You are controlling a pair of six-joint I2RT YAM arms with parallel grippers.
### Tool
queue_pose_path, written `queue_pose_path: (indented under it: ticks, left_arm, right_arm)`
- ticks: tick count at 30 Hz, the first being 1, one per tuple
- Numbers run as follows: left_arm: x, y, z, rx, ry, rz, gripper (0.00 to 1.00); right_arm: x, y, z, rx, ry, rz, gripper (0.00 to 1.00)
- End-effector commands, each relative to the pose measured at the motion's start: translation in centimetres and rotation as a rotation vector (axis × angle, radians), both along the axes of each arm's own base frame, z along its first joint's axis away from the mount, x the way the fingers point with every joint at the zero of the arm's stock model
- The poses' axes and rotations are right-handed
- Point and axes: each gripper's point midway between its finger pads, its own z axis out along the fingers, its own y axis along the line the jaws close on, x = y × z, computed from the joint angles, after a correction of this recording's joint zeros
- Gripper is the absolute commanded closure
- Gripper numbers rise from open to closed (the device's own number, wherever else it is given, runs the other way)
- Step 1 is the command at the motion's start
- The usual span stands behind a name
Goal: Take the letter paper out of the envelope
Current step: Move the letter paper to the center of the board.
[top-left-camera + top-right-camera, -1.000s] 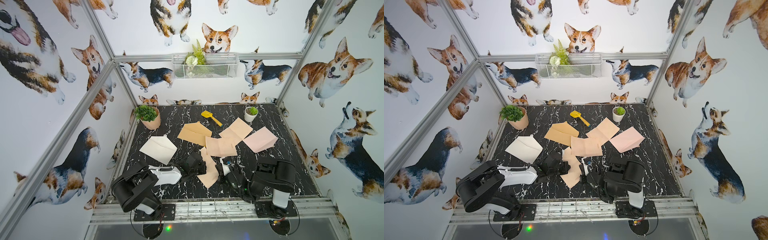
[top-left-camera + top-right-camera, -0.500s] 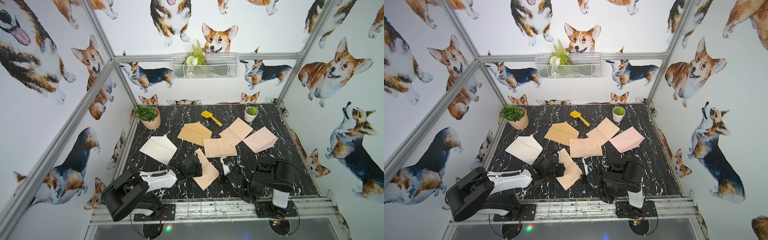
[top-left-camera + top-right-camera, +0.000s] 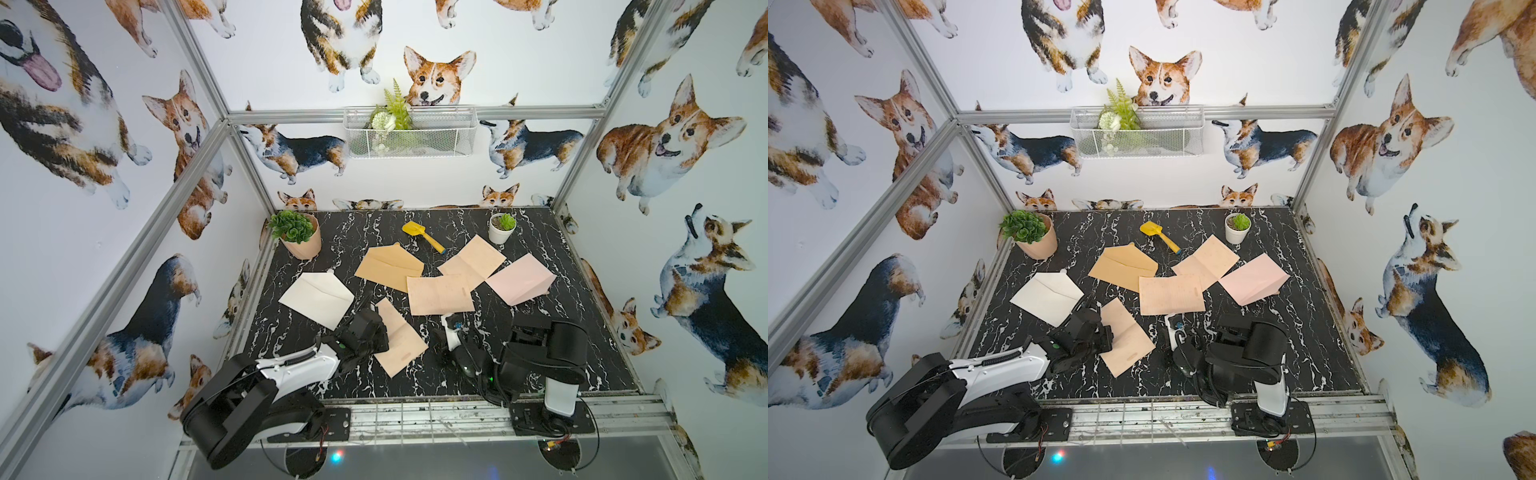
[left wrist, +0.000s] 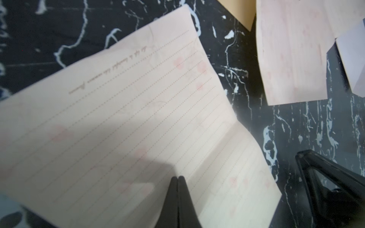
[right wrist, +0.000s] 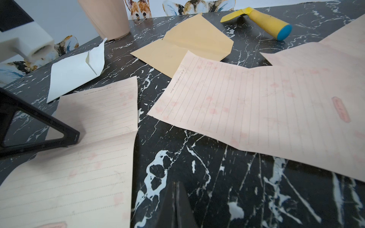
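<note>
We see the letter paper (image 3: 401,338) lying unfolded and outside every envelope on the black marbled surface (image 3: 561,345), near the front edge between the 2 arms, with a crease across its middle. The left claw (image 4: 177,180) is clenched, its 2 fingers pressed together with the tips right over the lined sheet; we cannot tell whether they pinch it or only rest on it. The right claw (image 5: 175,187) is clenched too and grasps nothing, hanging low over bare surface just beside the paper's edge. A white envelope (image 3: 318,297) with its flap raised lies just beside the paper's far corner, on the left arm's side. Farther back lie a tan envelope (image 3: 390,266) and a pink envelope (image 3: 519,280), and between them 2 more lined sheets (image 3: 440,293) that overlap each other. A yellow scoop (image 3: 422,242) sits behind them.
</note>
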Motion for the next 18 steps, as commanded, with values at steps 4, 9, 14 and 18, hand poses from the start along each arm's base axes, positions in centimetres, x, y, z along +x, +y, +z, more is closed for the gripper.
queue_pose_path:
  ticks: [4,9,14,18]
  left_arm:
    - [-0.3,1.9,0.1,0.009,0.007,0.023,1.0]
    - [-0.3,2.5,0.6,0.002,-0.003,0.036,1.0]
    - [-0.3,2.5,0.9,-0.012,-0.006,0.036,1.0]
    - [0.4,2.3,2.6,-0.029,-0.041,0.031,0.99]
  right_arm:
    - [0.2,0.2,0.8,0.047,-0.01,-0.014,1.0]
    - [0.2,0.3,0.8,0.047,-0.01,-0.013,1.0]
    - [0.3,0.1,1.1,0.051,-0.017,-0.019,1.0]
    - [0.4,-0.7,3.3,0.065,-0.073,-0.029,1.0]
